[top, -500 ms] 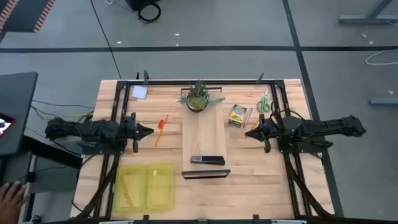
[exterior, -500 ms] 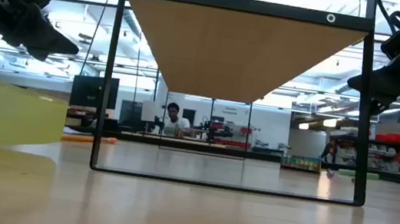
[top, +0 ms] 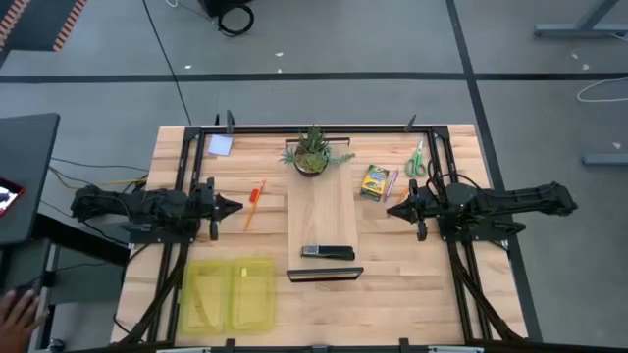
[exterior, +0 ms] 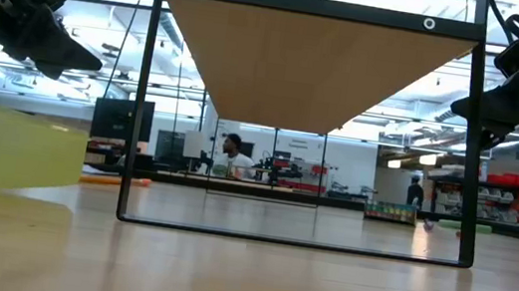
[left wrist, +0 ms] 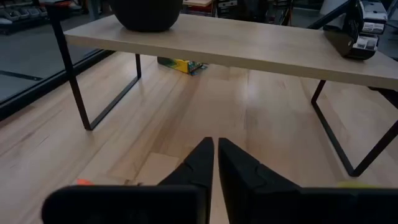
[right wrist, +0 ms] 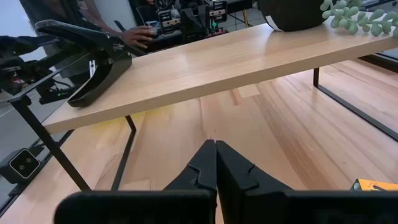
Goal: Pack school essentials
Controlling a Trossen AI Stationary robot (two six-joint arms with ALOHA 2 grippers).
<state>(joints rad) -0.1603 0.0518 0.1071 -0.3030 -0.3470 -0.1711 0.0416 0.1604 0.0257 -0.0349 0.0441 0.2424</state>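
Observation:
My left gripper hovers shut at the table's left, just left of the orange pen. My right gripper hovers shut at the right, near the yellow-green crayon box and the thin pencil. Green-handled scissors lie at the far right, a pale note pad at the far left. A yellow-green translucent case lies open at the near left. Both grippers are clear of every object.
A wooden riser shelf on black legs stands mid-table, carrying a potted plant at its far end and a black stapler-like bar at its near end. A black frame rims the table. A person's hand shows off the table's left.

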